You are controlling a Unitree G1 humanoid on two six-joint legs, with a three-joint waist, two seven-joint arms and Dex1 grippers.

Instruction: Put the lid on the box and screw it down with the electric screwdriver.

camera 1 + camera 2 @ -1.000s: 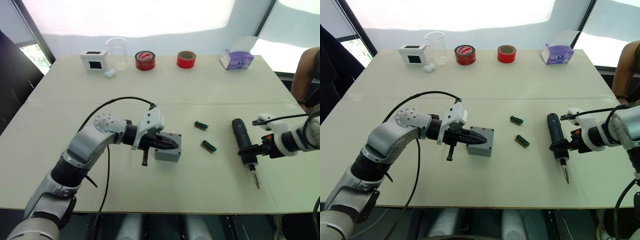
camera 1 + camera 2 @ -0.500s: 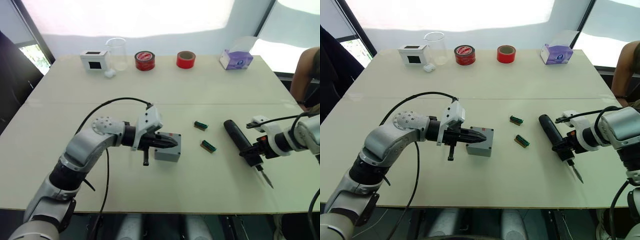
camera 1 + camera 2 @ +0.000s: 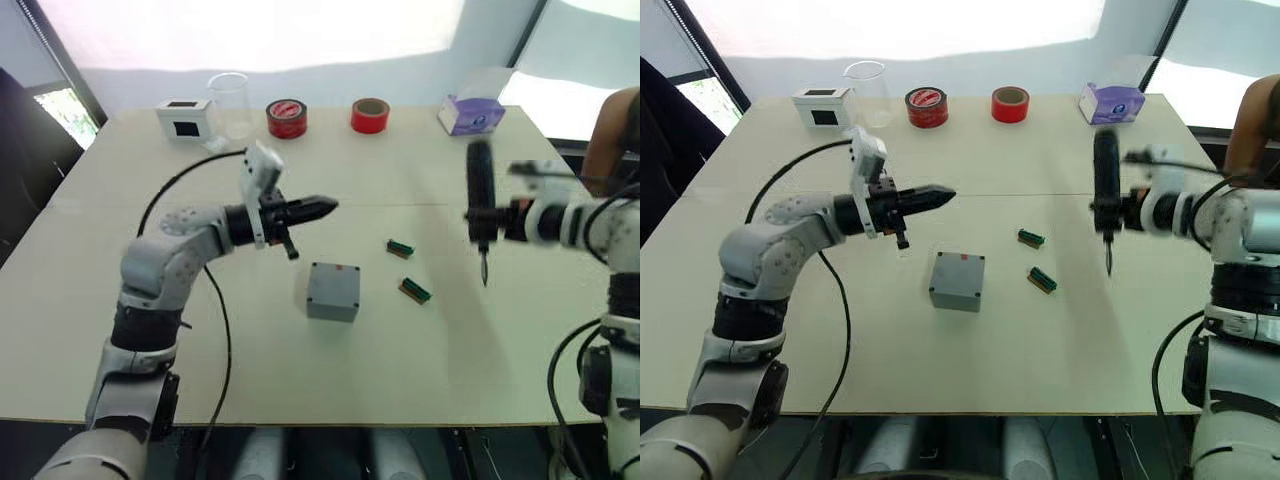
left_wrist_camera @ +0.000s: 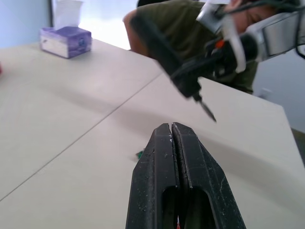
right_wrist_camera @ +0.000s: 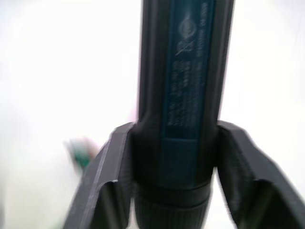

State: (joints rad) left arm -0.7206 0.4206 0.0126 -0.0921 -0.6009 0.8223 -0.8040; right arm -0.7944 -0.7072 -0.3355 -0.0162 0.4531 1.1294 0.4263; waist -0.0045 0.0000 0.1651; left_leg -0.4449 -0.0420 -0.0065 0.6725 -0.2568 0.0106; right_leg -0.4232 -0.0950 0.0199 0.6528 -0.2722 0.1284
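On the worktop (image 3: 420, 400), near its middle, the box (image 3: 333, 290) is seen with the lid (image 3: 336, 280) lying flat on top of it. It is small, square and grey, with smooth sides, and nothing touches it. Past the box, toward the far edge, the left gripper (image 3: 322, 206) is held up in the air. From the left wrist, its two black fingers (image 4: 157, 162) are seen pressed together with nothing between them; their skin looks rough and dotted. On the other side of the box, well apart from it, the electric screwdriver (image 3: 480, 190) is held slanted above the worktop, with its thin bit (image 3: 484, 270) pointing down. It is a long, round, dark tool. The right gripper (image 5: 169, 191) is pinching it, and from the right wrist a blue strip with small writing is seen on its body. Between the box and the screwdriver, two small green parts (image 3: 408, 270) lie on the worktop. Behind the box, along the far edge, two red tape rolls (image 3: 328, 116), a clear cup (image 3: 230, 104), a white box with a dark screen (image 3: 184, 117) and a purple tissue box (image 3: 471, 114) are lined up.
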